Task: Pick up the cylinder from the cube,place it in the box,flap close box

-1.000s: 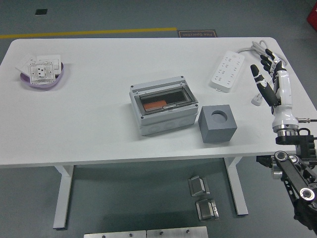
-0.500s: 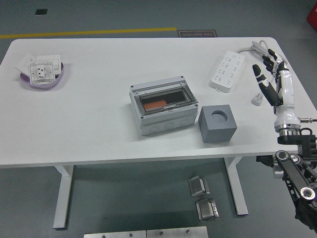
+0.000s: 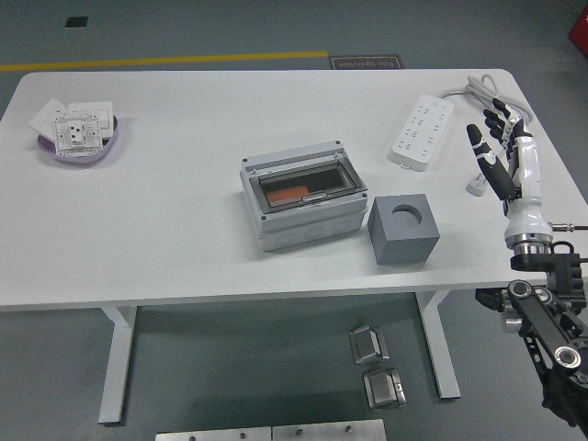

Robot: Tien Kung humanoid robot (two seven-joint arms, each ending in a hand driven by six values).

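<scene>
A grey box (image 3: pixel 304 202) with a see-through lid lies shut at the table's middle; something orange shows through the lid. Right of it stands a dark grey cube (image 3: pixel 403 230) with a round hole in its top, and I see no cylinder in the hole. My right hand (image 3: pixel 496 142) hovers over the table's right edge, well right of the cube, fingers spread and holding nothing. The left arm does not show.
A white power strip (image 3: pixel 422 130) with its cable lies at the back right, just left of my right hand. A purple bowl (image 3: pixel 81 147) holding white socket plates sits at the far left. Metal parts lie on the floor below the table.
My right hand swung slightly right and back left over the table's right edge, fingers staying spread. The box and cube have not moved.
</scene>
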